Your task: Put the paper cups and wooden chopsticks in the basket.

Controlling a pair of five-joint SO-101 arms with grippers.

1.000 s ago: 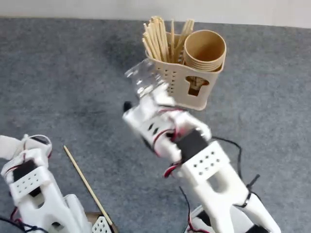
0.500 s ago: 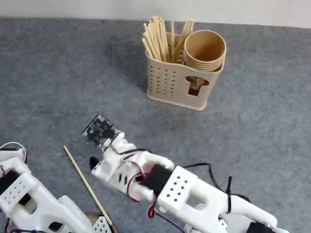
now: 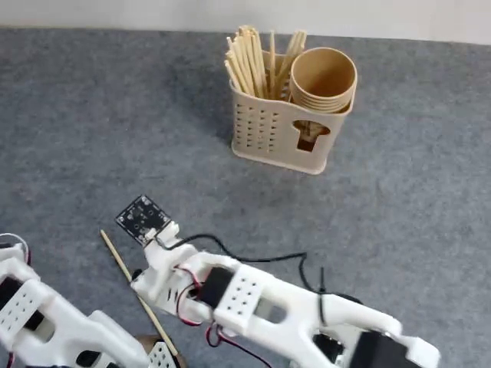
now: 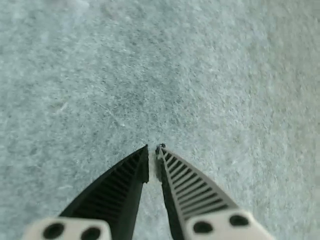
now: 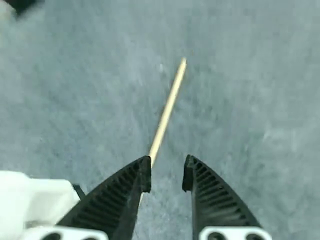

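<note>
A beige perforated basket stands at the back of the table, with a bundle of wooden chopsticks and a stack of paper cups inside it. One loose chopstick lies slanted on the grey carpet at the front left. The right arm stretches across the front to it. My right gripper is open just above that chopstick, which runs under one fingertip. My left gripper is shut on nothing, over bare carpet. The left arm sits at the front left corner.
Grey carpet covers the table. A pale wall strip runs along the back edge. The right arm's cable trails over the carpet in front of the basket.
The right arm has swung from beside the basket down and left to the loose chopstick. The left arm has drawn back toward the front left corner.
</note>
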